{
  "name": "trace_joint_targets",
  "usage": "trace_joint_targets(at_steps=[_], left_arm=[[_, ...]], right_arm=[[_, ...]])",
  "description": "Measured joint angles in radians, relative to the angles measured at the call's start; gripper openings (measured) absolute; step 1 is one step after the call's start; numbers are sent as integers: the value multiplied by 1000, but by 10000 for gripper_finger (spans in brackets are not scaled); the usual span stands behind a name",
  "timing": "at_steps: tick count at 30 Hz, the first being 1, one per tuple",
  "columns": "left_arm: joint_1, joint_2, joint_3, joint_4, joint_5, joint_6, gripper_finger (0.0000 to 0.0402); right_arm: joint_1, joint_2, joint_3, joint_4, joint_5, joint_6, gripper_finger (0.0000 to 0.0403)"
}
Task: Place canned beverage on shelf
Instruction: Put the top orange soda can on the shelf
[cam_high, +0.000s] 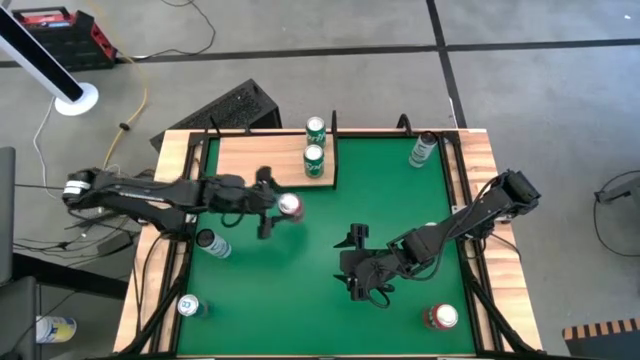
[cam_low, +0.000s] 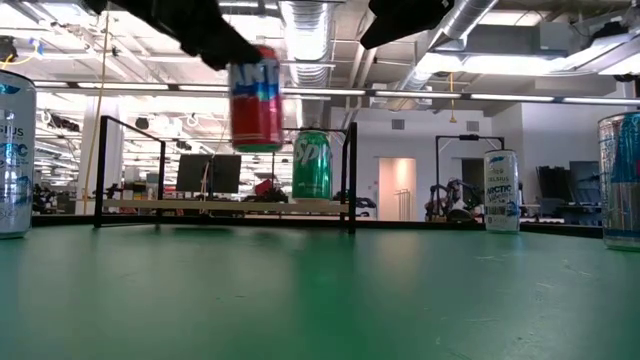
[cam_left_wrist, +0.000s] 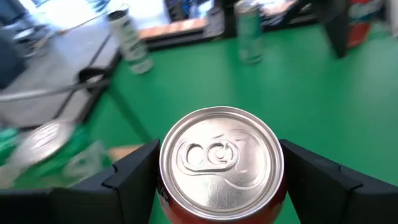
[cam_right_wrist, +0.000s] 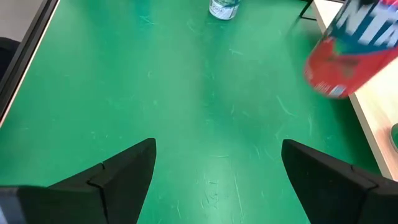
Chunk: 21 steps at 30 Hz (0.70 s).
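Left gripper (cam_high: 283, 208) clamps red can (cam_high: 290, 207) near its top rim, airborne left of centre frame, near shelf (cam_high: 270, 160) (thin, slick, likely dentable). Right gripper (cam_high: 357, 262) wide, empty.

1. A robotics lab or workshop hall: the low view shows an open ceiling with bare ducts (cam_low: 310, 40) and strip lights (cam_low: 520, 97).
2. Behind the table (cam_low: 320, 300), at 12 o'clock, stand monitors (cam_low: 208, 172) and, farther back, more rigs.
3. From above, a bare concrete floor (cam_high: 540, 90) surrounds the table, with loose cables (cam_high: 45, 130) at 9 o'clock and a red toolbox (cam_high: 60, 35) at 10 o'clock.
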Motion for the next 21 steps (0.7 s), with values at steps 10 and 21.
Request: trace_joint_targets(at_steps=[10,21], left_arm=[[250,-94,-30,-71,24,50,275],[560,26,-115,136,307,58,275]], right_arm=[[-11,0,0,1,0,0,370],[-10,0,0,-2,-4,0,370]])
